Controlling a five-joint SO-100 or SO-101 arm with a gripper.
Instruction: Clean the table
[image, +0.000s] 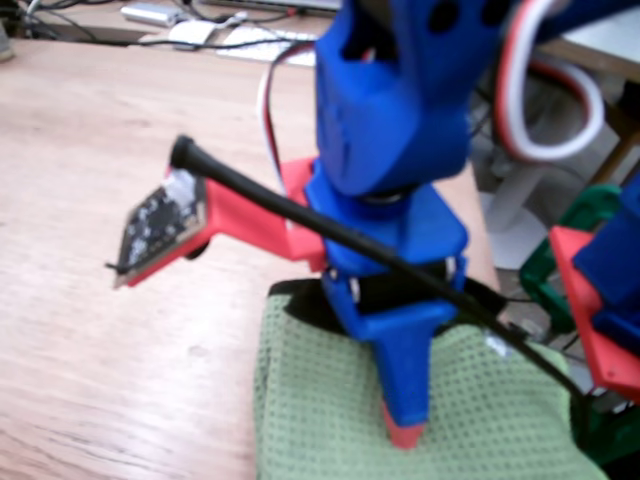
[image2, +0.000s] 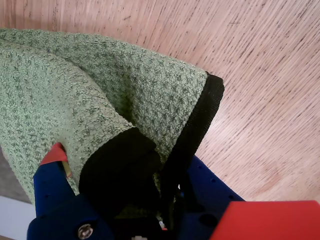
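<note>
The table is a pale wooden top with clear grain, which also fills the upper right of the wrist view. A green waffle-weave cloth with black edging lies on it near the front edge. My blue gripper points down onto the cloth, its red fingertip pressed into the fabric. In the wrist view, a bunched fold of the cloth and its black hem sits between the jaws of the gripper, which is open around it.
The wrist camera board on its red mount juts left, and a black cable crosses the arm. White devices and cables lie at the table's far edge. A second blue and red arm stands at the right, beyond the table edge.
</note>
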